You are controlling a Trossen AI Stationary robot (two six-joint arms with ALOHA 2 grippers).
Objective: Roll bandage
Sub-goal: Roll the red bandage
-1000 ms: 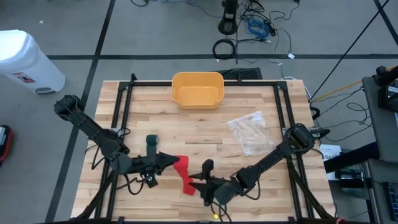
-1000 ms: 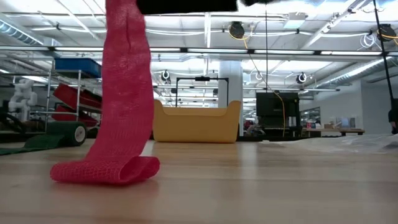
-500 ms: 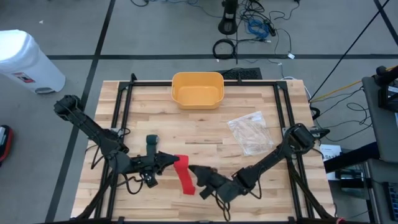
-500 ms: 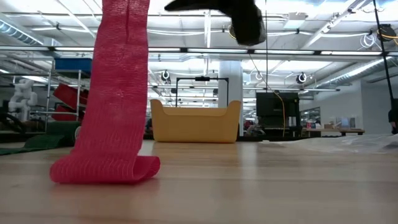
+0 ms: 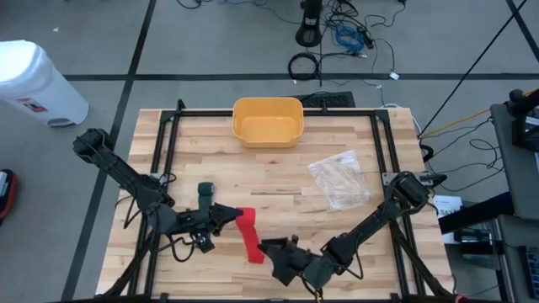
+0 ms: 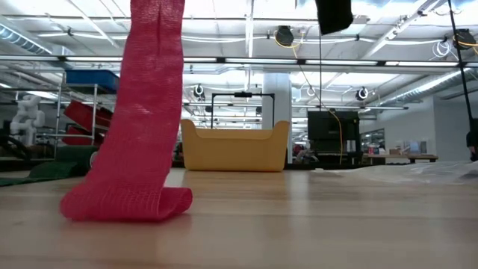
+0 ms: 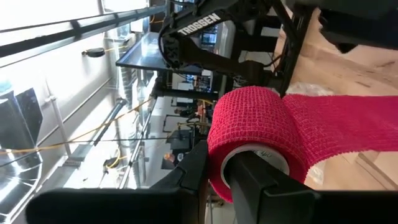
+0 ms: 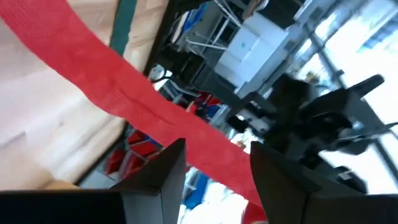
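Red woven elastic bandage (image 5: 249,236) held above the front middle of the light wooden plank table (image 5: 278,172): rolled end (image 7: 252,134) up in the left gripper (image 5: 229,216), loose strip (image 6: 142,127) hanging down from there to the tabletop, with its tail folded into a flat loop (image 6: 127,203) on the boards. Left gripper's dark fingers (image 7: 252,180) clamped on the roll, one of them poked through the white core, roll lifted clear of the wood. In the left wrist view, strip running off the roll as a flat band (image 7: 348,127).

Just beside the strip, toward the front edge: right gripper (image 5: 271,251), near the cloth without a clear hold on it. Its two dark fingers (image 8: 163,180) standing apart, red strip (image 8: 130,102) crossing diagonally beyond the gap between them, not pinched. Seen low, only a dark piece of an arm (image 6: 333,15) hanging at the top, well apart from the red strip.

Behind the left gripper, a dark green roll of bandage (image 5: 205,194) lying on the boards. Farther right, a crumpled clear plastic wrapper (image 5: 339,179). At the back edge, middle, a yellow plastic tub (image 5: 267,121). Black metal frame (image 5: 278,113) running round the tabletop. Off the table on the left, a white bin (image 5: 34,80) on the grey floor.
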